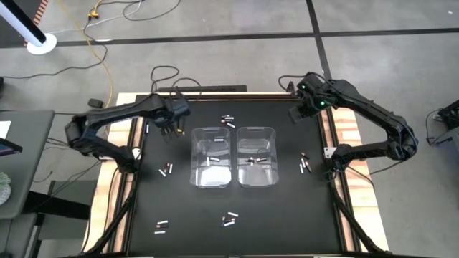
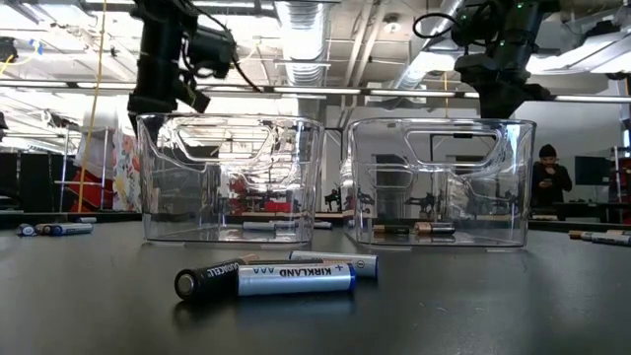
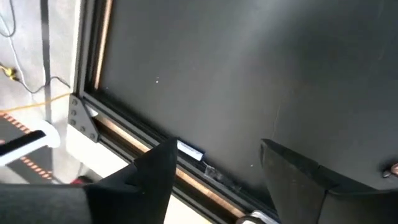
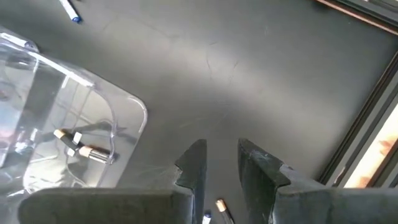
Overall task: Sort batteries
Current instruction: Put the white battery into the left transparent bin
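Two dark arms hang over the black table [image 1: 179, 215]: the left hand [image 1: 171, 131], upper left of centre, has its fingers spread and empty; the right hand [image 1: 300, 113], upper right, shows a narrow gap, nothing between. Two clear bins [image 1: 212, 156] sit mid-frame between them. Batteries [image 1: 228, 120] lie scattered around and inside the bins, apart from both hands.

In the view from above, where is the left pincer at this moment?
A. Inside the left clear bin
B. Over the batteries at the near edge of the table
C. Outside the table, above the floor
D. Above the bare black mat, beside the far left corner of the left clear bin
D: in the high view the left pincer hangs over the mat just beside the left clear bin, with nothing between its fingers.
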You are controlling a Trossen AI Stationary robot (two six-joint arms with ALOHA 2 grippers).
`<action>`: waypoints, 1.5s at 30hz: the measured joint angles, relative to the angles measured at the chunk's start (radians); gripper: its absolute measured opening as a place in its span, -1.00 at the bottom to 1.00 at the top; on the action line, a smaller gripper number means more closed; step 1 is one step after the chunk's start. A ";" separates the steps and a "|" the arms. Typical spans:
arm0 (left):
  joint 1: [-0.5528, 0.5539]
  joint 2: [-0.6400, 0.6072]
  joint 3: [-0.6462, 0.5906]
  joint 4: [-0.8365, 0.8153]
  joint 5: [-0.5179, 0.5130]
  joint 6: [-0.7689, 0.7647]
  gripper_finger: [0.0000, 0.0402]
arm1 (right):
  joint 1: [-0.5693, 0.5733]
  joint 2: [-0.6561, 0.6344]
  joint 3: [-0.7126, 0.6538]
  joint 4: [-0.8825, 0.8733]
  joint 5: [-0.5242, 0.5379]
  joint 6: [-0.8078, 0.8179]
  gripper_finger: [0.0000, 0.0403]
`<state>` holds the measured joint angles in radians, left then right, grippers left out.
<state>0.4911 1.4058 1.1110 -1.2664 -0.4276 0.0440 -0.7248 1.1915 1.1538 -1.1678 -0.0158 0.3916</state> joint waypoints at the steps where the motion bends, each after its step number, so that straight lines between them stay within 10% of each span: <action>1: 0.000 0.017 0.000 0.001 -0.002 0.011 0.15 | 0.004 0.000 0.000 0.002 0.000 0.001 -0.47; 24: -0.001 0.198 0.000 0.037 0.074 0.039 0.26 | 0.051 0.000 0.000 0.003 0.003 0.001 -0.47; 37: 0.050 0.198 0.000 0.016 0.075 0.087 0.93 | 0.051 0.000 0.000 0.003 0.003 -0.008 -0.47; 45: 0.047 0.198 0.000 -0.088 0.055 0.184 0.97 | 0.051 0.000 0.000 0.003 0.003 -0.008 -0.47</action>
<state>0.5385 1.6035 1.1110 -1.3541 -0.3721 0.2282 -0.6735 1.1912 1.1538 -1.1652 -0.0128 0.3840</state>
